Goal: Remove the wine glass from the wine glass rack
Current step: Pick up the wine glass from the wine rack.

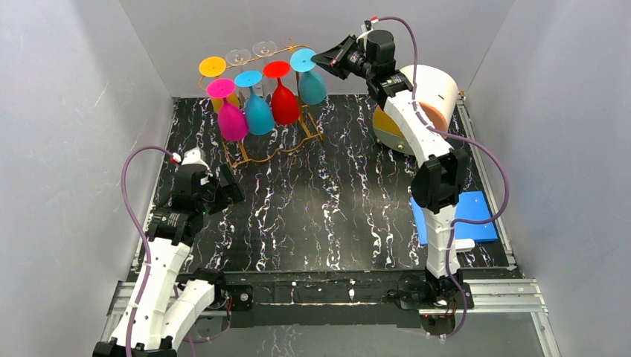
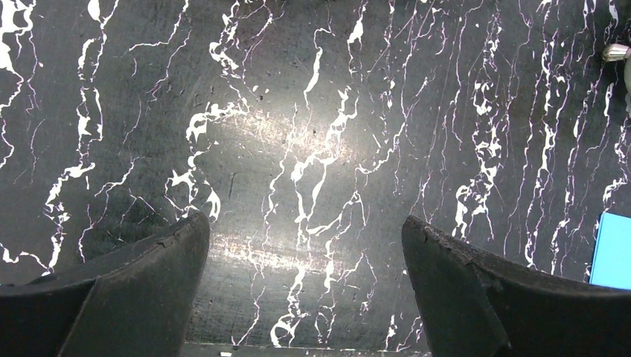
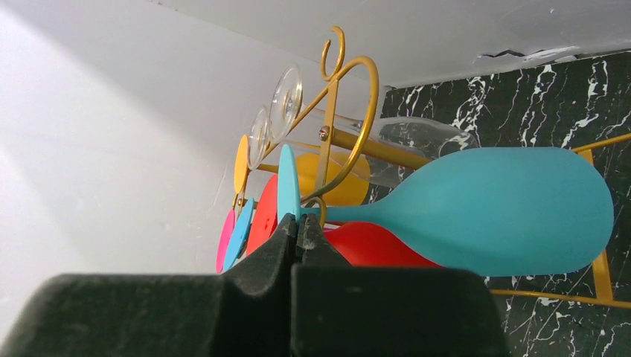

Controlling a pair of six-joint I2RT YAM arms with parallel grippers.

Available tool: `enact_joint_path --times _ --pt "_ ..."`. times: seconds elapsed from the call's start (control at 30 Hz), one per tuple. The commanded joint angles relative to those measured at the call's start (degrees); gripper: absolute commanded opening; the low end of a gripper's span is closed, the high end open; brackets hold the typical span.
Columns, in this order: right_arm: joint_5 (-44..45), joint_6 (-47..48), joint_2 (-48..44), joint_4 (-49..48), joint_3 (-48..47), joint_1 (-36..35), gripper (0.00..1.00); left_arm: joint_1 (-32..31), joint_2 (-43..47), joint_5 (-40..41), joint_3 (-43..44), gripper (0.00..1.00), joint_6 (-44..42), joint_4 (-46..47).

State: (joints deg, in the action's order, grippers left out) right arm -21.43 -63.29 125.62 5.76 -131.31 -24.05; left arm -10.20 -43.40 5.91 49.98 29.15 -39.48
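Task thing: the teal glass (image 1: pixel 312 85) (image 3: pixel 506 212) is hanging foot up, bowl down, at the right end of the rack (image 1: pixel 257 158) (image 3: pixel 372 149).
Rack position: it is standing at the far edge of the table (image 1: pixel 335 201), toward the far-left corner, with its rails running roughly along that edge.
Right gripper (image 1: pixel 321 58) (image 3: pixel 298 223): it is sitting high at the rack's right end with its jaws pressed together. In the wrist view the lower rim of the glass's foot is running into the seam between the tips, so it appears to be pinching the foot.
Left gripper (image 1: pixel 225 184) (image 2: pixel 305 223): it is hovering over bare table near the left edge, jaws spread wide and holding nothing.
Key relation: the glass is lying to the left of the right gripper, foot nearest the tips. Its long axis is running upright from foot down to bowl, crosswise to the rails.
Nearer arm: the right arm is at the glass. The left arm is waiting well apart from the rack.
Neighbour: the red glass (image 1: pixel 284 104) (image 3: pixel 372 253) is hanging just beside the teal one, on the side away from the gripper.
Judgement on next move: the foot is likely needing to slide along the rails toward the curled right end, that is, toward the gripper.
Risk: with a grip this thin the foot may be slipping, and the bowl may be swinging into the red glass.
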Motion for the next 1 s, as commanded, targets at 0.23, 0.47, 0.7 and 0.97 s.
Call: enact_joint_path --times 0.23,0.47,0.7,0.97 --pt "-1.56 -1.38 -5.61 -3.57 1.18 -0.16 0.01 -0.04 0.32 -0.97 -0.33 0.98 -1.64 -0.28" --pt "-1.77 -0.45 -8.80 -5.29 5.89 -0.14 0.01 -0.09 0.46 0.59 1.70 0.98 -4.00 -0.82" --pt "-3.13 -0.04 -9.69 -5.32 6.23 -0.19 0.01 -0.07 0.83 1.85 1.84 0.98 -3.96 -0.18" --pt "-2.51 1.40 -12.79 -5.27 9.07 -0.17 0.01 -0.09 2.17 -3.48 1.43 0.98 -1.92 1.63"
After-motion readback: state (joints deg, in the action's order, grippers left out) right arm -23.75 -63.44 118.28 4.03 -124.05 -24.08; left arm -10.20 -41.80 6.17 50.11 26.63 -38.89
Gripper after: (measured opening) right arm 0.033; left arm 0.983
